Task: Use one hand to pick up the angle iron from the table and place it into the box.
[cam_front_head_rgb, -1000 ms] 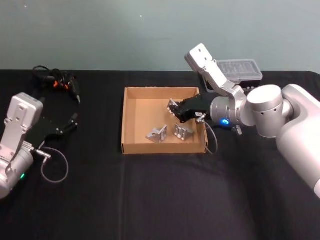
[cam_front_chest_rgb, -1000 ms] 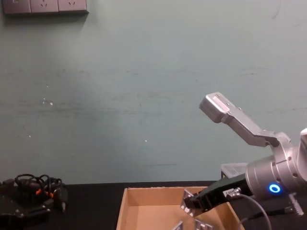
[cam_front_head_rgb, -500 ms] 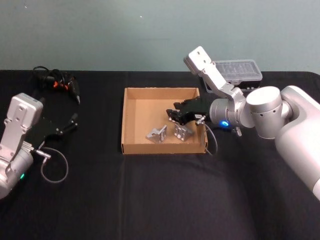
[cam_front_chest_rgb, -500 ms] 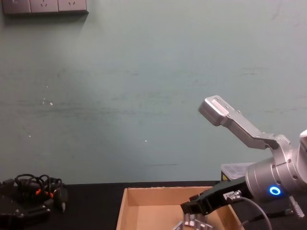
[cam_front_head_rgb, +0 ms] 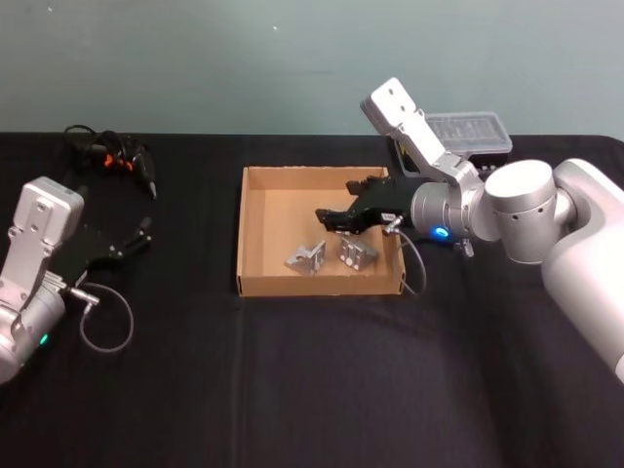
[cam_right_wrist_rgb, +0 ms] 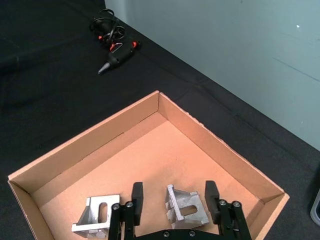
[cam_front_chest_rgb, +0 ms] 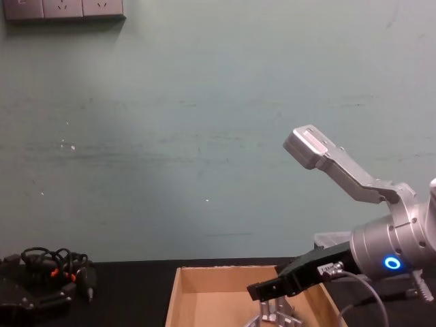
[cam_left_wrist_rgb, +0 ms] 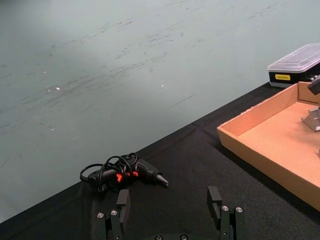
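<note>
Two angle irons lie on the floor of the box, in its near half, and a third lies just behind them. The right one sits close to the right wall, with one flange flat on the cardboard and the other standing up; in the right wrist view the third one's slotted face is turned up and toward the camera. The left one lies just beside the right one but apart, a little nearer the front wall, with its long slot showing on the upright face. I cannot tell exactly the long axis of any piece, because all are short and almost square.

The right gripper hangs above the box, over its right half and above the third angle iron. Its fingers are spread apart and hold nothing, and the third angle iron shows between them from the wrist camera. In the chest view the gripper is above the box's rear wall.

The box stands on the black table. Behind its right corner is a black case with a clear lid. At the table's far left lies a glue gun with a coiled cable.

The left gripper is parked low over the table at the left, well apart from the box, fingers spread and empty.
</note>
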